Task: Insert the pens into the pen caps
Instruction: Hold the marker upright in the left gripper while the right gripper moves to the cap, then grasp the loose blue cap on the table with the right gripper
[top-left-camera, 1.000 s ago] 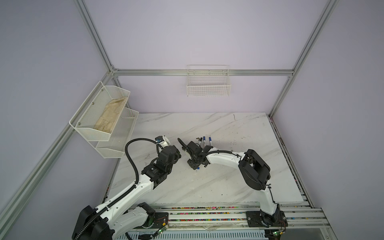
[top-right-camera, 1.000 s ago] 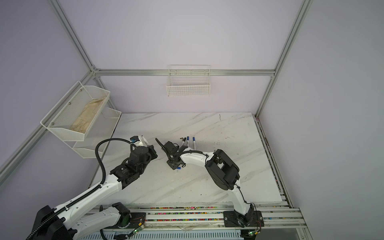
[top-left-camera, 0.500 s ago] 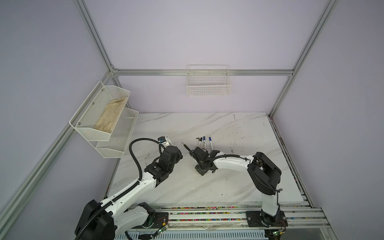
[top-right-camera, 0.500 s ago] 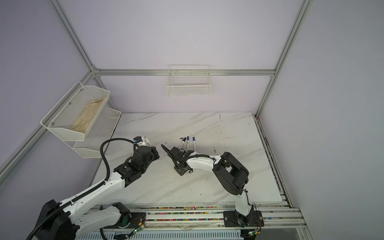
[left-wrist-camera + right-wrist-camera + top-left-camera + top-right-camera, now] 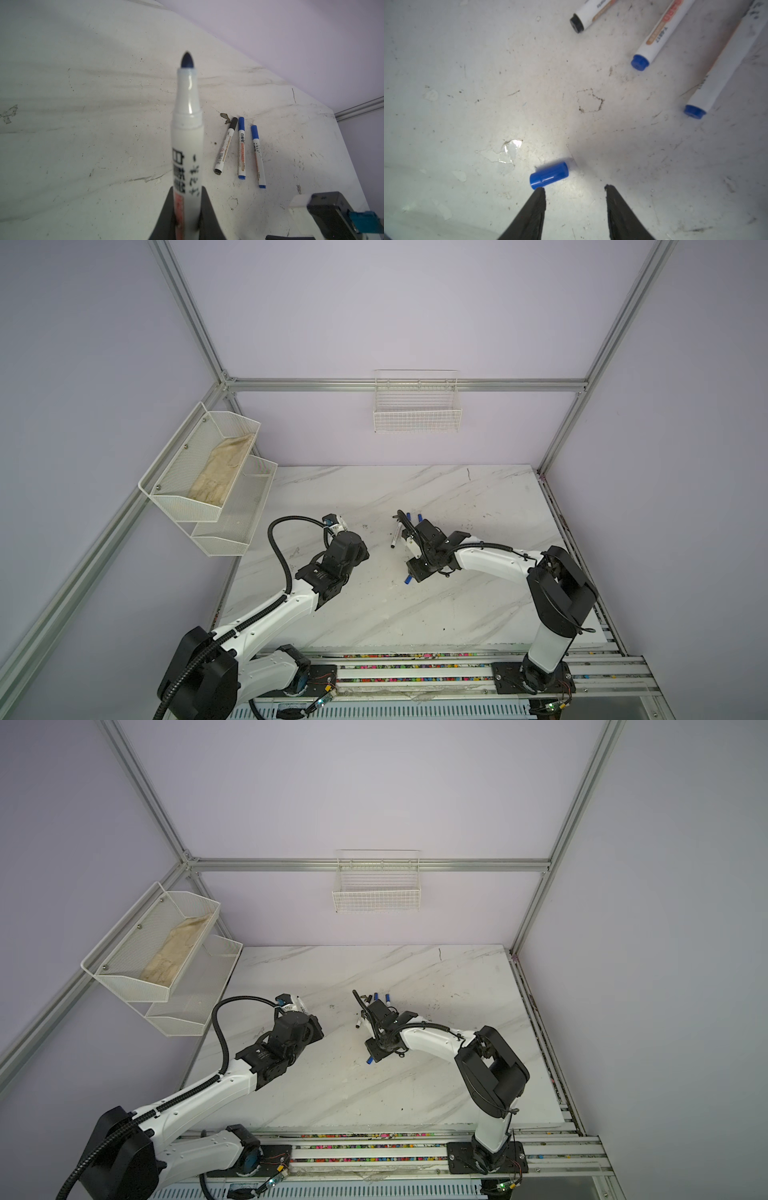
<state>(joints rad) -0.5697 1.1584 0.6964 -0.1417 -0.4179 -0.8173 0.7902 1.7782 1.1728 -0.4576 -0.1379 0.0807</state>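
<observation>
You have the right gripper (image 5: 376,1052) low over the marble table (image 5: 457,977), with a blue pen cap (image 5: 369,1060) lying just beside it. Past its wrist lie 3 pens (image 5: 358,1020), partly hidden. Your left arm (image 5: 286,1036) is well apart, nearer the 2-tier mesh shelf (image 5: 174,1017). 1 wire basket (image 5: 376,898) hangs on the back wall (image 5: 291,907).
</observation>
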